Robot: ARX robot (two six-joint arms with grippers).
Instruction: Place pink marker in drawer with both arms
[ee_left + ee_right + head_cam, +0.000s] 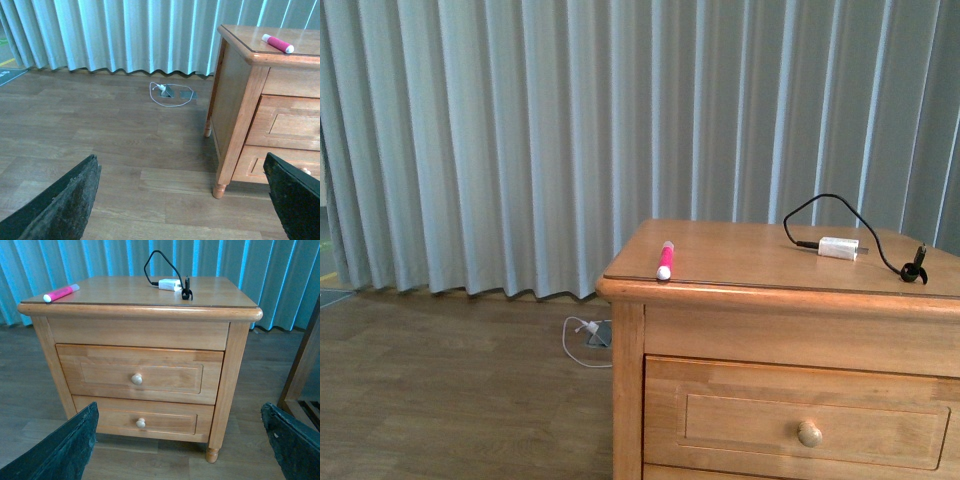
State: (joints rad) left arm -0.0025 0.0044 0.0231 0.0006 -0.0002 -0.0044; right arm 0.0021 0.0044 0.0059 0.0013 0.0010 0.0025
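pink marker [665,259] lying on nightstand [740,258] top, front-left corner (white charger [838,248] well apart) | top drawer [165,371] closed | left pincer [180,165] spread wide, empty | right pincer [180,407] same, wide and empty

Left fingers [62,207] and right fingers [60,452] are black wedges, seemingly rough-surfaced.

Light-brown wooden nightstand [740,255], pink marker [666,259] laid near its front left corner, white tip turned toward the edge, white charger block [838,248] set well apart to the right, black cable [918,266] looped around it
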